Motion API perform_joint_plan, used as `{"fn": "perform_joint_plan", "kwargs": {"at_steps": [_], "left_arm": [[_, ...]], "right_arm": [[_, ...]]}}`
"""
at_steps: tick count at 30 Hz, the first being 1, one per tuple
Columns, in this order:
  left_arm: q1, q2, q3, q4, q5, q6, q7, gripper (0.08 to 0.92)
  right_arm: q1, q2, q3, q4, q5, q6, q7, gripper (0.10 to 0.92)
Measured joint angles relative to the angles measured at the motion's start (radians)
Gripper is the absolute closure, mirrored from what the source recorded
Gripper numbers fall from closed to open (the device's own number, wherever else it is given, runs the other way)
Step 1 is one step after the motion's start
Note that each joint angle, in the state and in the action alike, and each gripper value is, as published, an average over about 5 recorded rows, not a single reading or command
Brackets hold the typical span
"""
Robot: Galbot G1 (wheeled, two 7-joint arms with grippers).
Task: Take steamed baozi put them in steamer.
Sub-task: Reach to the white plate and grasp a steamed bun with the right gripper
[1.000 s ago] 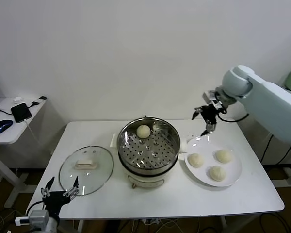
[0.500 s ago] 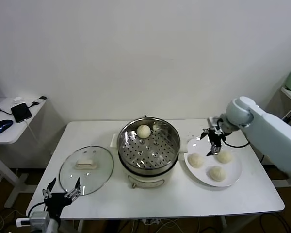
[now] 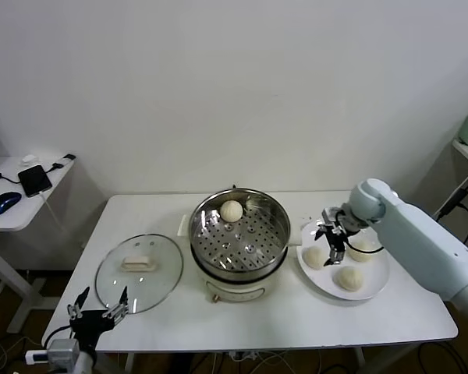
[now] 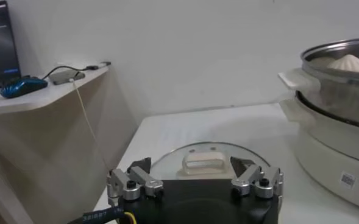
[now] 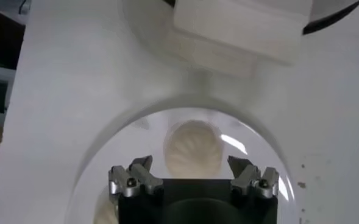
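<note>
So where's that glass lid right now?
In the head view the glass lid lies flat on the table's left side, beside the steamer, with the open left pincer at the table's near edge beside it.

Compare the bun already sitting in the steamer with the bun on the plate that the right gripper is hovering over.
The bun in the steamer rests on the perforated tray, alone; the plate bun lies on the white plate beside two others. The steamer bun has no gripper near it; the plate bun sits just below the open right gripper. Both are round, pleated, cream-white domes of similar size.
</note>
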Motion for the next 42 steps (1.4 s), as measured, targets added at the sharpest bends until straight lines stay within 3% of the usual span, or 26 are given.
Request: {"fn": "perform_joint_plan", "kwargs": {"at_steps": [34, 37, 42], "left_arm": [[-0.008, -0.004, 0.001, 0.015, 0.008, 0.002, 0.001, 0.177], [-0.007, -0.004, 0.001, 0.013, 0.008, 0.002, 0.001, 0.177], [-0.007, -0.005, 0.003, 0.008, 0.009, 0.002, 0.001, 0.177]], "right_arm": [[-0.047, 0.09, 0.06, -0.131, -0.071, 0.016, 0.078, 0.205], [-0.048, 0.089, 0.064, -0.13, -0.072, 0.015, 0.078, 0.251], [-0.048, 0.081, 0.07, -0.123, -0.068, 0.008, 0.078, 0.398]]}}
